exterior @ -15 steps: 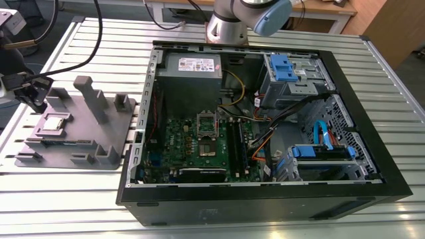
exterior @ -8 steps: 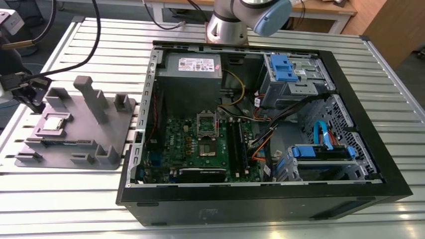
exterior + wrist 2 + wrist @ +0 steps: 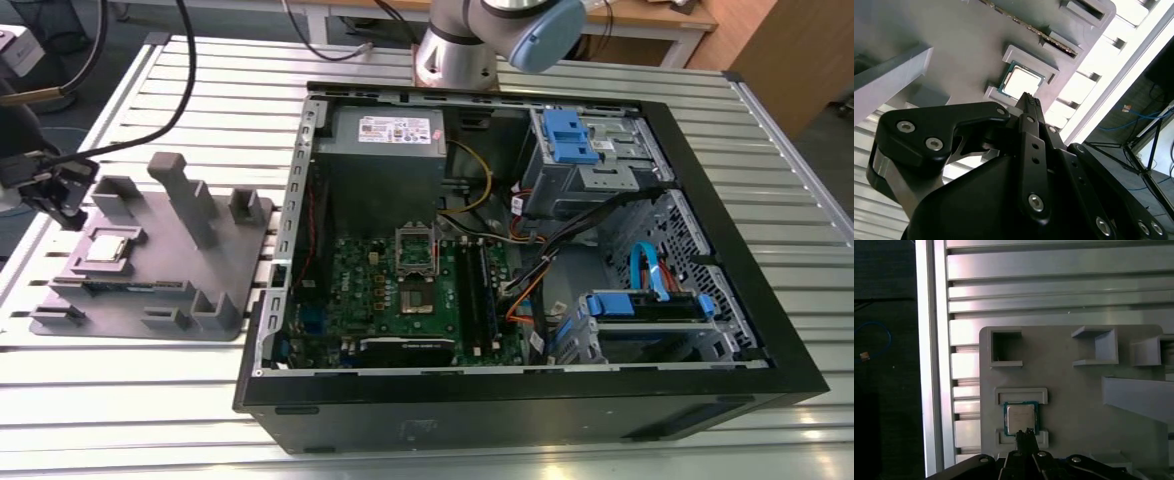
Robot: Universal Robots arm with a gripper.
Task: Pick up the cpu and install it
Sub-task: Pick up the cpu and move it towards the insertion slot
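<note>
cpu (image 3: pixel 1021 419) | in tray (image 3: pixel 1074 405) pocket (top up) | jaws closed, near, not touching

Reaches with the arm (image 3: pixel 505 30) far out to the exterior view's left. Hangs the black gripper (image 3: pixel 56 192) low, pointing down. Presses the slim fingertips (image 3: pixel 1028 101) together in both wrist views, clasping nothing.

Exterior view sits high, angled down over the open computer case (image 3: pixel 534 405) and grey tray (image 3: pixel 160 275). First wrist view stares straight down, close; second wrist view looks obliquely past the gripper (image 3: pixel 1029 98). Both wrist views share the cpu (image 3: pixel 1021 419) (image 3: pixel 1021 82).
</note>
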